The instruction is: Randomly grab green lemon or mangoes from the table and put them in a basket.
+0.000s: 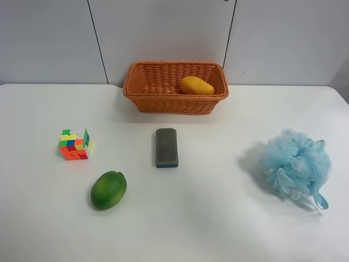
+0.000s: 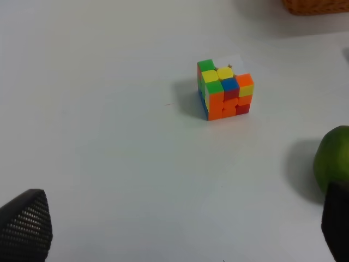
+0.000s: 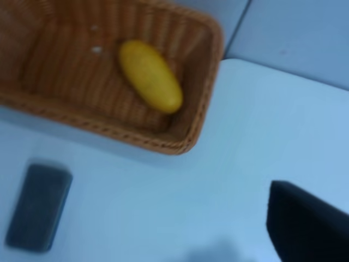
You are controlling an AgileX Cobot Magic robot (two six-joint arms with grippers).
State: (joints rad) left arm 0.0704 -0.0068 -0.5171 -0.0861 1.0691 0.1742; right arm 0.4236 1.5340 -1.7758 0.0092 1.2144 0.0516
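From the high camera, the mango already lies inside the orange wicker basket at the back of the white table, toward the basket's right end, while the green lemon sits out on the open tabletop near the front, just below a scrambled puzzle cube. A grey eraser block lies midway in front of the basket, and a frilly blue bath pouf rests well off to the right of that view; neither arm shows here. Over to the right wrist view — blurred, but the mango is plain enough, a smooth yellow oval lying diagonally on the woven floor of the basket, with the eraser block on the table outside it. Only one dark corner of the right gripper shows at the frame's edge, but its jaws stand wide open. Now the left wrist view: the cube stands alone, the lemon peeks in as a glossy green curve, and the left gripper has its two dark fingers far apart at either edge — spread wide, nothing between them. The lemon looks firm and moderately weighty, with a slick rounded skin that could roll or squirt free; I'd judge the best hold is across its narrow waist, pads square to the sides, squeezing gently.
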